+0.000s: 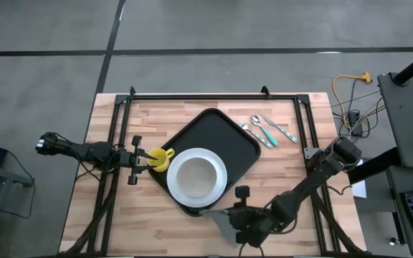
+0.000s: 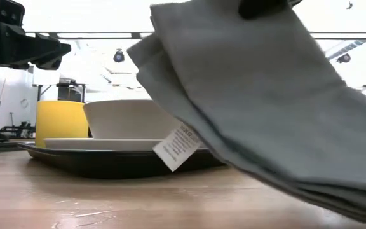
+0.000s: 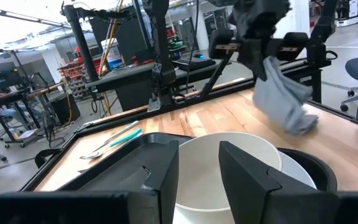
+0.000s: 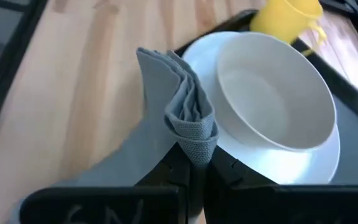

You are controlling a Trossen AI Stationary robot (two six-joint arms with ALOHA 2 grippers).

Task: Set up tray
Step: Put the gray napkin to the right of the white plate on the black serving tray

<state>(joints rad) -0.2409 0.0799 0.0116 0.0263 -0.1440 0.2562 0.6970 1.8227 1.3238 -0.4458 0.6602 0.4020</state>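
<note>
The black tray (image 1: 229, 140) lies slantwise mid-table. On its near part a white bowl (image 1: 196, 175) stands on a white plate (image 1: 219, 192), with a yellow mug (image 1: 162, 159) at the tray's left edge. My left gripper (image 1: 148, 159) hovers open beside and above the mug, pointing level toward the bowl (image 3: 229, 155). My right gripper (image 1: 236, 215) is near the table's front edge, just off the tray's near corner. It is shut on a grey cloth napkin (image 4: 166, 93), which also fills the low view (image 2: 253, 95). My right gripper pinches a bunched fold of the napkin (image 4: 194, 146), several layers thick, between its two fingers. The fingers slant downward, coming from the table's right side. The napkin hangs slack below them (image 3: 284, 99). Whether its lower end touches the table I cannot tell.
Cutlery with teal handles (image 1: 267, 130) lies on the wood right of the tray's far corner. A black frame rail (image 1: 199, 95) runs along the table's far edge. Bare tray surface shows right of the plate.
</note>
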